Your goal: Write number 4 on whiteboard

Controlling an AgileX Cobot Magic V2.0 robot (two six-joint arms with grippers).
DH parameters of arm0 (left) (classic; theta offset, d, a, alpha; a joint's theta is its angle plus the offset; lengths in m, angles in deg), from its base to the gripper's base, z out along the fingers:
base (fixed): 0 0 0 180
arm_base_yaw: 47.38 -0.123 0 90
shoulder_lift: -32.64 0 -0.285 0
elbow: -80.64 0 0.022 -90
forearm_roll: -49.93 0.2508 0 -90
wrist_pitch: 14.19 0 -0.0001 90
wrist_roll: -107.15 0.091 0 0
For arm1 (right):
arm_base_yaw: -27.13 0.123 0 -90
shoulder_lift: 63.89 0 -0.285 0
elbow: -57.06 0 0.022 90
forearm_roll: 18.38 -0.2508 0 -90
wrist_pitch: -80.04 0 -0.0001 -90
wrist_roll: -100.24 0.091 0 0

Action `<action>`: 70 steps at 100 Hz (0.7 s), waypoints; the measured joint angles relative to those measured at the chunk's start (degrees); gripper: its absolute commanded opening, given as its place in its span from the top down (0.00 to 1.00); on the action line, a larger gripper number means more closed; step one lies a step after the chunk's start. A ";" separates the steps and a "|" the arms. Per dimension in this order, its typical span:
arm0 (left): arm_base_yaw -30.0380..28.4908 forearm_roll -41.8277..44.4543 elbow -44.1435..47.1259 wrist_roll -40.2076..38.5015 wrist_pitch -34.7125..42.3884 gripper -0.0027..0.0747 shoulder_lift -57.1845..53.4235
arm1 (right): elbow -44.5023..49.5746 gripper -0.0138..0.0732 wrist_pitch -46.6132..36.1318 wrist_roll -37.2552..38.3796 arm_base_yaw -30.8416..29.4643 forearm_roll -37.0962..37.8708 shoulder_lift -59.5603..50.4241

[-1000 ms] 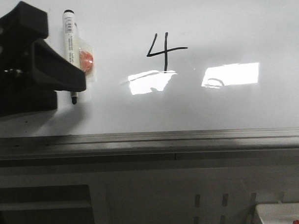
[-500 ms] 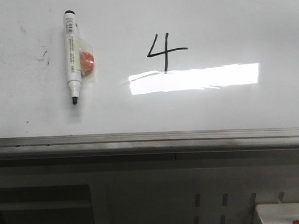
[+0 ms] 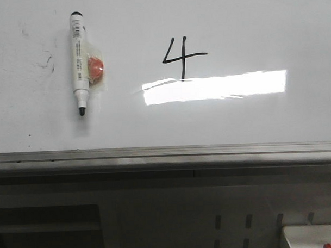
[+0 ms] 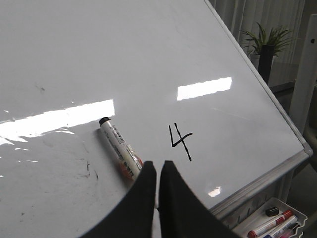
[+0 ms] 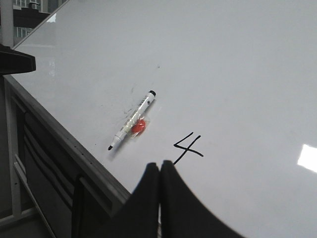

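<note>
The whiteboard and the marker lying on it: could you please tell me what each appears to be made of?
The whiteboard looks like a glossy coated white panel: it throws a sharp bright glare band and shows faint smudges. Its lower edge strip seems brushed grey metal. The marker appears to be smooth white plastic with a printed label, a black end and a dark tip, likely felt.

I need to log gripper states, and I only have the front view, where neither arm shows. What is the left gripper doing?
Observer: The left gripper is shut, holding nothing, drawn back off the whiteboard's near edge, away from the marker.
Operator: And the right?
Observer: The right gripper is shut and empty too, near the number 4.
Operator: Anything below the board?
Observer: A tray holding spare markers, one of them red.
</note>
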 measured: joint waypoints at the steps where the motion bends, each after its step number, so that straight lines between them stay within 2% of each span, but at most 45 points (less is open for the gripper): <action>1: 0.00 0.00 0.00 0.00 0.00 0.99 0.01 | 0.00 0.92 0.08 0.00 0.00 0.00 -0.02; 70: 0.00 0.12 2.02 0.00 -0.08 0.99 0.01 | 0.70 0.92 2.05 0.00 0.00 0.00 -0.55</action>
